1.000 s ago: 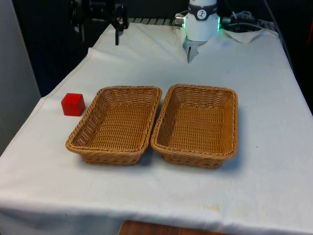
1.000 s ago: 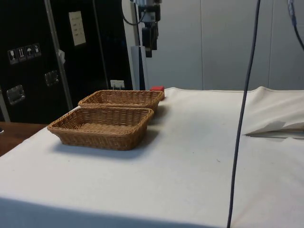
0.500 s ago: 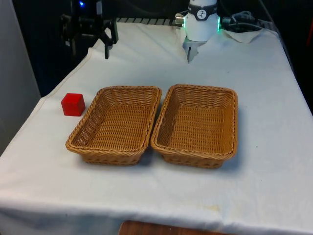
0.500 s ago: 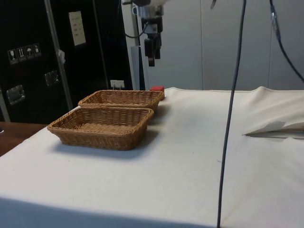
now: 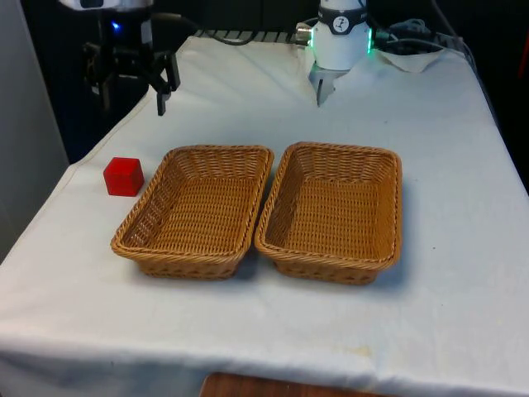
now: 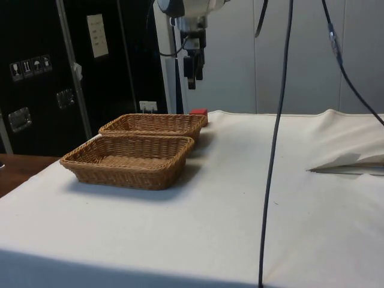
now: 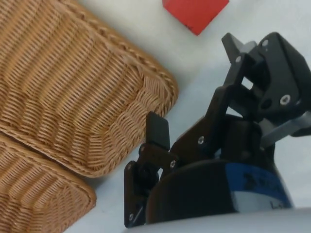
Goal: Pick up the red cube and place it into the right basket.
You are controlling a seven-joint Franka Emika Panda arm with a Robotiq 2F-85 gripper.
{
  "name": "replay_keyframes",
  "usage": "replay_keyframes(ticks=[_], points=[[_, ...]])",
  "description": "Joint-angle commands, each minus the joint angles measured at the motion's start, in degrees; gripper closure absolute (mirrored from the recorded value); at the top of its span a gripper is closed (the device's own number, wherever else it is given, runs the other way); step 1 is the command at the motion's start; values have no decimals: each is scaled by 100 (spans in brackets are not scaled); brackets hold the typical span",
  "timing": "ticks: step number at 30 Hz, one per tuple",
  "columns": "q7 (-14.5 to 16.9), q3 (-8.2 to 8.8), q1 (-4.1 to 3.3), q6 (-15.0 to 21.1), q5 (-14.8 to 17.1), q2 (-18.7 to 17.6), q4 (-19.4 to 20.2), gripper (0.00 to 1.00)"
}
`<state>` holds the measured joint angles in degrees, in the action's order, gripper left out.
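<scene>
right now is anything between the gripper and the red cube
No. In the front view only bare white cloth separates the gripper from the red cube.

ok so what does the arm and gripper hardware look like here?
White arm with rounded joint housings and dark cables hanging beside it. The gripper is black: an angular body with small silver screws and two narrow flat-sided fingers.
</scene>
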<state>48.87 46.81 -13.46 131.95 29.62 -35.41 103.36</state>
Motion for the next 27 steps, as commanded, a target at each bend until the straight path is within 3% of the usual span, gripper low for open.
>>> replay_keyframes(ticks=[1, 5, 8, 9, 10, 17, 18, 19, 20, 27], points=[[69, -46, 80, -40, 63, -46, -69, 0], [195, -17, 97, -57, 223, -160, -143, 0], [292, -40, 172, -40, 344, -298, -229, 0], [252, 29, 86, -11, 304, -258, -160, 0], [327, -46, 201, -40, 378, -338, -258, 0], [688, 40, 327, -74, 825, -728, -516, 0], [785, 80, 332, -97, 963, -819, -579, 0], [745, 132, 258, -46, 951, -802, -516, 0], [831, 103, 332, -115, 1026, -859, -602, 0], [928, 201, 281, -109, 1180, -951, -607, 0]])
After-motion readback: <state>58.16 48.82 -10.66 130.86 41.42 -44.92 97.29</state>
